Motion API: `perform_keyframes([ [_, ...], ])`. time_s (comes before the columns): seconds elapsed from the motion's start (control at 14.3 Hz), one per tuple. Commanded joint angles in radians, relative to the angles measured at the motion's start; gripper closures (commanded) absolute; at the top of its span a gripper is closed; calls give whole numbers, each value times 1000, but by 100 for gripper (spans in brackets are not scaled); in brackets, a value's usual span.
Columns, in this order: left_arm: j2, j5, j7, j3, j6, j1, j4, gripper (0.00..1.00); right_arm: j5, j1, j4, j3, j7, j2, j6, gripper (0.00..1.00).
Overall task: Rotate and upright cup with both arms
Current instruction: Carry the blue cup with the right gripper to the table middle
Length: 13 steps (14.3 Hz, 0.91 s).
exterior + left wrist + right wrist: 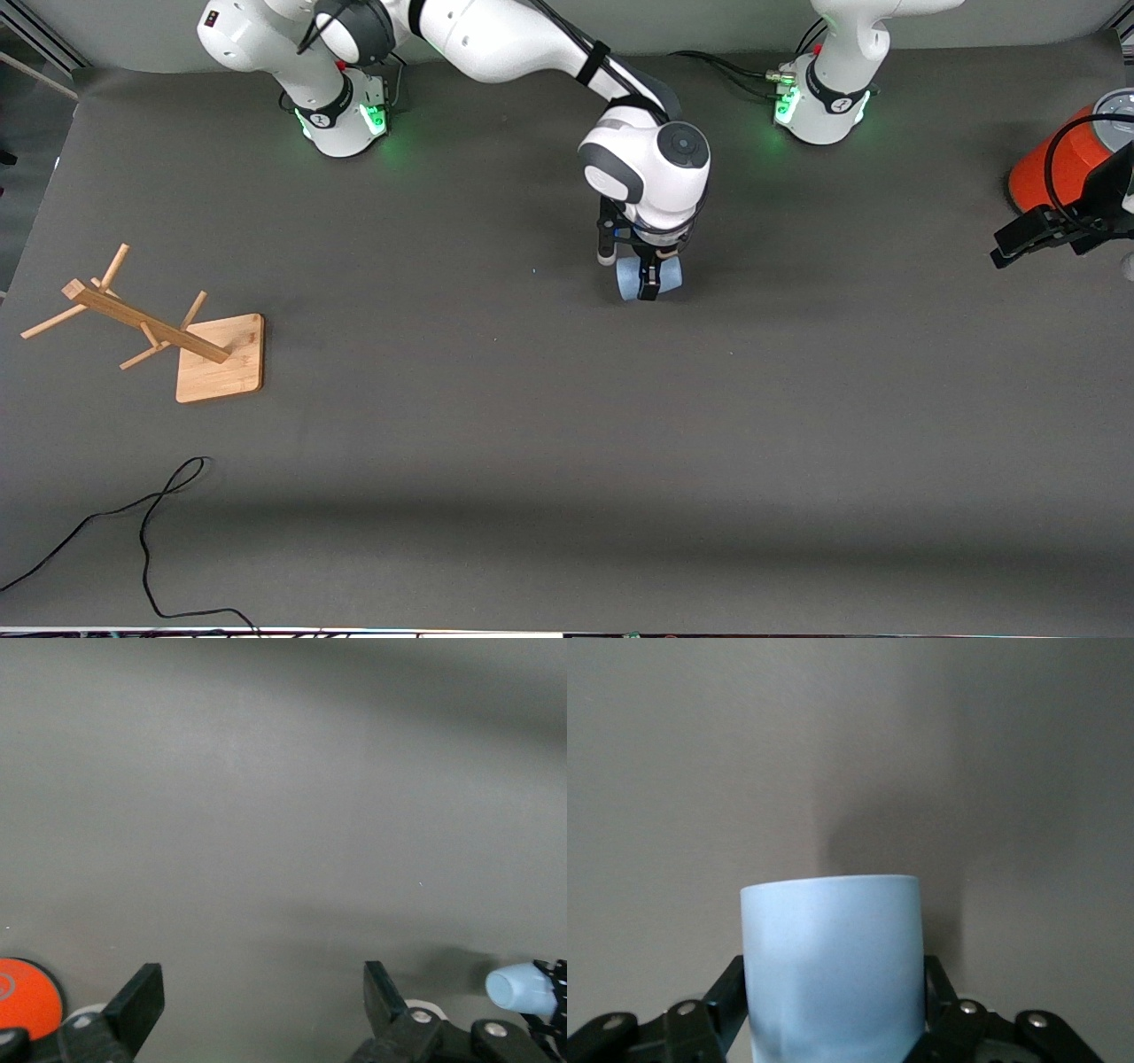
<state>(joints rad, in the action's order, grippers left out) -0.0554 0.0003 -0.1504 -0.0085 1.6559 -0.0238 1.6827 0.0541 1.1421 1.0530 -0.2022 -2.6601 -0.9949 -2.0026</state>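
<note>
The pale blue cup (671,275) is at the table's middle, lying on its side between my right gripper's fingers. My right gripper (649,282) comes down on it from above and is shut on its sides; in the right wrist view the cup (831,966) fills the gap between the fingers (731,988). The cup is held up off the table. My left gripper (1005,252) is open and empty, high over the table at the left arm's end, beside the orange can. The left wrist view (264,979) shows the cup (521,987) far off.
The orange-red can with a grey lid (1059,164) stands at the left arm's end of the table and also shows in the left wrist view (27,994). A wooden rack (177,332) stands upright toward the right arm's end. A black cable (146,532) runs near the front edge.
</note>
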Motion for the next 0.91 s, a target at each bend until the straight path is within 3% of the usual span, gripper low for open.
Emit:
perform_keyframes([
  [0.0,-1,1,12,4,-8,5,-11,0,-17,13,-53,-16,-53,-51,-11,58],
  [0.14,-3,3,12,5,-10,5,-11,0,-17,18,-53,-16,-61,-68,-30,55],
  [0.21,-1,3,12,5,-10,5,-11,0,-17,18,-53,-16,-64,-76,-34,42],
  [0.28,-3,1,12,4,-10,5,-11,0,-19,18,-51,-16,-66,-82,-47,11],
  [0.35,-1,3,12,5,-10,5,-11,0,-28,18,-51,-16,-66,-88,-51,0],
  [0.84,-1,1,12,4,-10,5,-11,0,-36,18,-48,-17,-64,-90,-59,0],
])
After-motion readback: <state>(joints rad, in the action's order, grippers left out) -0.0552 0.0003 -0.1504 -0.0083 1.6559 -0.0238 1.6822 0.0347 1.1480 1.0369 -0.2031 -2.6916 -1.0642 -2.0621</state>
